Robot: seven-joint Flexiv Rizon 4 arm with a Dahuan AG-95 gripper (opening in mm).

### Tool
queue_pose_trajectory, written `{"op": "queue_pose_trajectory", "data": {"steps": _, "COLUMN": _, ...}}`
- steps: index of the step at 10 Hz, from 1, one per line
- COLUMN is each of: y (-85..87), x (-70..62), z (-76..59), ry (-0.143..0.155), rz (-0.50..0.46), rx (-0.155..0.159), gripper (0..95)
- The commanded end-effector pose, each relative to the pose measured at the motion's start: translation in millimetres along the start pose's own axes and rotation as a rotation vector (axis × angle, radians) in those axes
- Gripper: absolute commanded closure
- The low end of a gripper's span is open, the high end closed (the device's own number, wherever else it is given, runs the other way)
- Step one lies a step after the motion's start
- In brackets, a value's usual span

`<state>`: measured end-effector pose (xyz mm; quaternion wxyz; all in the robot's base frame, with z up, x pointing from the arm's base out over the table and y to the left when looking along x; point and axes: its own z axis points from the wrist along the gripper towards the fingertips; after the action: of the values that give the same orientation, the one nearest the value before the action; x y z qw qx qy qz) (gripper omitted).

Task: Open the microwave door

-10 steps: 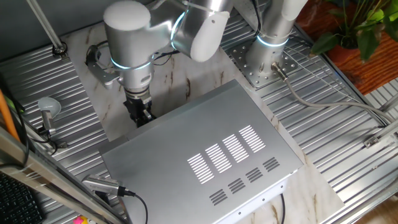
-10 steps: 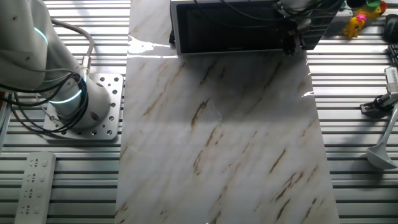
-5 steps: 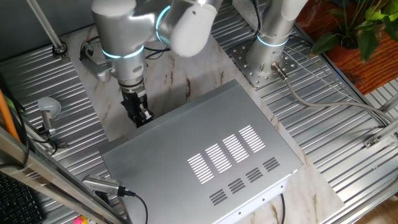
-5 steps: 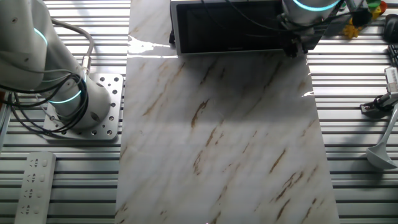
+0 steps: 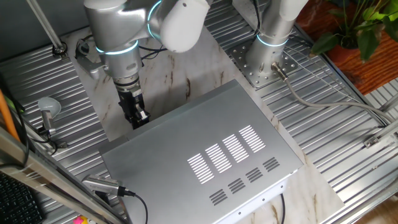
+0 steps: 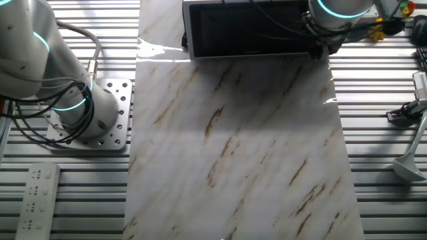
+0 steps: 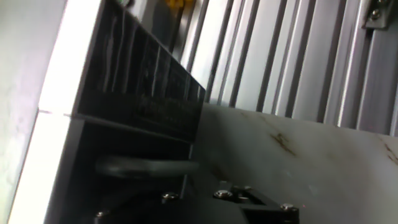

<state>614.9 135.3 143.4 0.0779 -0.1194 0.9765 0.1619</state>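
The microwave (image 5: 211,143) is a large silver box with vent slots in its top, standing on a marble sheet. Its door (image 6: 247,30) is a black glassy panel that lies flat against the front in the other fixed view. My gripper (image 5: 137,117) hangs at the front corner of the box, right at the door's right end (image 6: 319,52). In the hand view the black front (image 7: 143,87) fills the left side, with a grey bar (image 7: 146,167) just ahead of my dark gripper body (image 7: 249,202). The fingers are too dark to read.
The marble sheet (image 6: 233,147) stretches out in front of the door. The arm's base (image 6: 87,113) stands at its left, with a power strip (image 6: 37,200) nearby. A ladle (image 6: 410,160) and a yellow toy (image 6: 383,27) lie at the right. A plant (image 5: 354,25) sits beyond the base.
The arm has turned the gripper a little, almost on the spot. The door looks the same as before.
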Motion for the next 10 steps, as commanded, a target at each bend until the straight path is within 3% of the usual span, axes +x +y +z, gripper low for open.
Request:
{"op": "queue_pose_trajectory", "data": {"steps": 1, "y": 0.8, "x": -1.1, "z": -1.2, "ry": -0.018, "rz": 0.019, "rx": -0.047, "gripper": 38.0}}
{"op": "queue_pose_trajectory", "data": {"steps": 3, "y": 1.0, "x": -1.1, "z": -1.5, "ry": -0.053, "rz": 0.024, "rx": -0.084, "gripper": 38.0}}
{"op": "queue_pose_trajectory", "data": {"steps": 7, "y": 1.6, "x": -1.3, "z": -1.5, "ry": -0.059, "rz": 0.009, "rx": -0.059, "gripper": 38.0}}
{"op": "queue_pose_trajectory", "data": {"steps": 8, "y": 1.5, "x": -1.0, "z": -0.8, "ry": -0.053, "rz": -0.001, "rx": -0.035, "gripper": 57.0}}
{"op": "queue_pose_trajectory", "data": {"steps": 10, "y": 1.3, "x": -0.7, "z": -0.5, "ry": -0.066, "rz": 0.003, "rx": -0.031, "gripper": 57.0}}
